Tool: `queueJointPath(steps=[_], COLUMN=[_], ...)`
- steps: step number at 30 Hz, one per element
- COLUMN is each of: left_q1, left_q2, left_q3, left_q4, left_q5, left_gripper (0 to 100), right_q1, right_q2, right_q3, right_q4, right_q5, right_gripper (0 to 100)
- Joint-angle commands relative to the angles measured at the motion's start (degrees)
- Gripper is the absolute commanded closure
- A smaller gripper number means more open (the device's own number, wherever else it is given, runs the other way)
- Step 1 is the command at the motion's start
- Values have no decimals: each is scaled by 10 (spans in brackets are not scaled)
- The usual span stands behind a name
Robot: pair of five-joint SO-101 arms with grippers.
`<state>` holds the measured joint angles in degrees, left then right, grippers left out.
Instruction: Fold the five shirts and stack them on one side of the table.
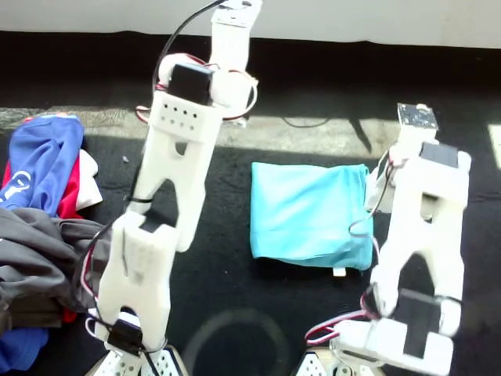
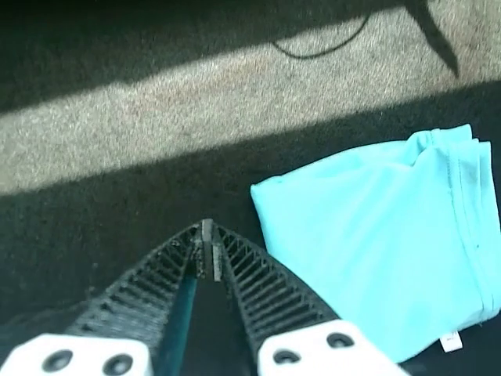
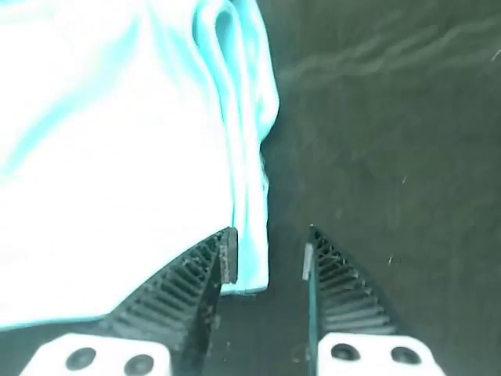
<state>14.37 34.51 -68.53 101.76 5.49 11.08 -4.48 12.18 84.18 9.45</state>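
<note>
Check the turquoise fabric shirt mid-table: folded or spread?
Folded: the turquoise fabric shirt lies as a compact rectangle, with layered edges visible along one side.

The desk (image 1: pixel 227 290) is dark and matte, with a felt-like surface. A pale band of sunlight (image 1: pixel 329 131) runs across it, grainy and greyish where lit. Beyond the band the surface goes dark again, up to a white wall (image 1: pixel 376 19). A thin dark cord (image 2: pixel 305 56) curls on the band. On the band's near side, well apart from it, a faint ring (image 1: pixel 235 338) marks the desk.
</note>
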Motion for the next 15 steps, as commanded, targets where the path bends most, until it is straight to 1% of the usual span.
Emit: queueJointPath(steps=[1,3,6,11,15], left_q1=[-23,-40,-74,-134,-188], left_q2=[-156,-212,-276,-356,-411], left_q3=[196,289,429,638,764], left_q4=[-1,-2,-42,-131,-197], left_q5=[-5,-6,-6,-5,-7], left_gripper=[991,991,991,991,991], right_q1=[-7,-7,-20,-75,-104], right_q2=[29,35,43,80,107], right_q3=[-100,-128,-146,-147,-147], right_q4=[74,78,69,65,64], right_q5=[-2,-2,-4,-3,-5], right_gripper=[853,851,843,710,705])
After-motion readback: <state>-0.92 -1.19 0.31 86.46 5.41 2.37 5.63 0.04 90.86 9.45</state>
